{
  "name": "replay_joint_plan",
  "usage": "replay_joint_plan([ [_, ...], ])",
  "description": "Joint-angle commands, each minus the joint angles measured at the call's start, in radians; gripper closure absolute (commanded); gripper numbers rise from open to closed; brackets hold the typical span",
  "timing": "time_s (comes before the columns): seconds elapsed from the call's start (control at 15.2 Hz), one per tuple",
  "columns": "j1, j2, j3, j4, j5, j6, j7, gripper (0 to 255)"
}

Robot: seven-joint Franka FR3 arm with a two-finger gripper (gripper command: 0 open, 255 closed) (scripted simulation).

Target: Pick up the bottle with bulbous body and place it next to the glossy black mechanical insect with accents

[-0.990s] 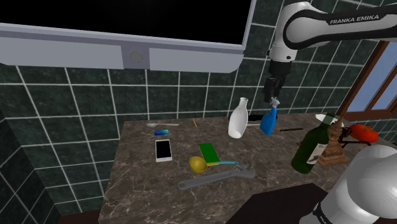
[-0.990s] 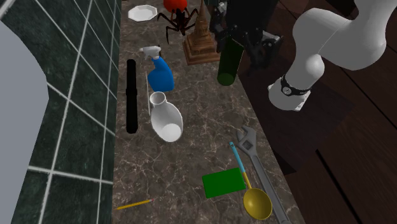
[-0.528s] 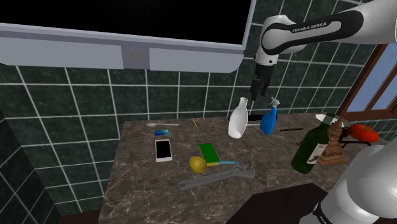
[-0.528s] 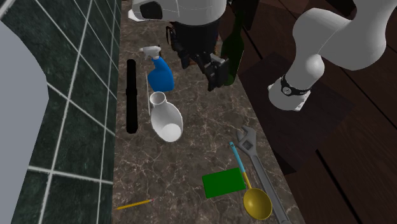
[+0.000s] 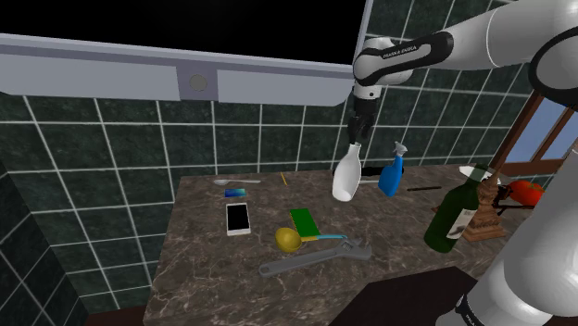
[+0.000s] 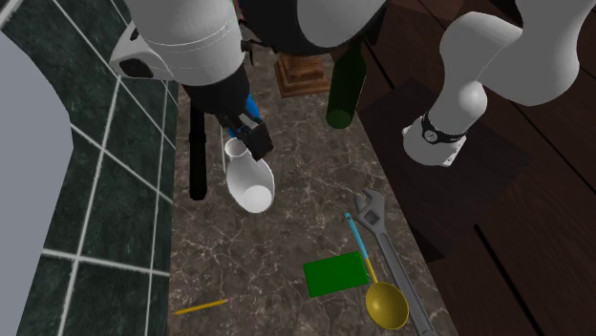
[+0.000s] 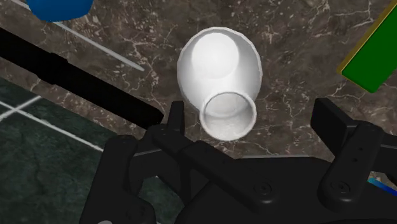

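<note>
Basically, pincer sat wide open over the upright white bottle on the marble bench, fingers straddling its neck without touching.

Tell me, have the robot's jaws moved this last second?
Yes. The jaws went toward the shoulder view's left, from above the blue spray bottle to above the white bottle.

blue spray btl just beside white bottle, black bar wall-side, open counter twd phone
</note>
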State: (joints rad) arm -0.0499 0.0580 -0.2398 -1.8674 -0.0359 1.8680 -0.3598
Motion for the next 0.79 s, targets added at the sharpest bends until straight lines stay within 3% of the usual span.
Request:
replay_joint_plan([
  [0.0, -0.008, 0.083, -0.004, 0.080, 0.023, 0.000, -0.022, 0],
  [0.46, -0.011, 0.099, -0.004, 0.005, 0.027, 0.091, -0.024, 0],
  [0.73, -0.011, 0.101, -0.004, -0.001, 0.027, 0.098, -0.024, 0],
])
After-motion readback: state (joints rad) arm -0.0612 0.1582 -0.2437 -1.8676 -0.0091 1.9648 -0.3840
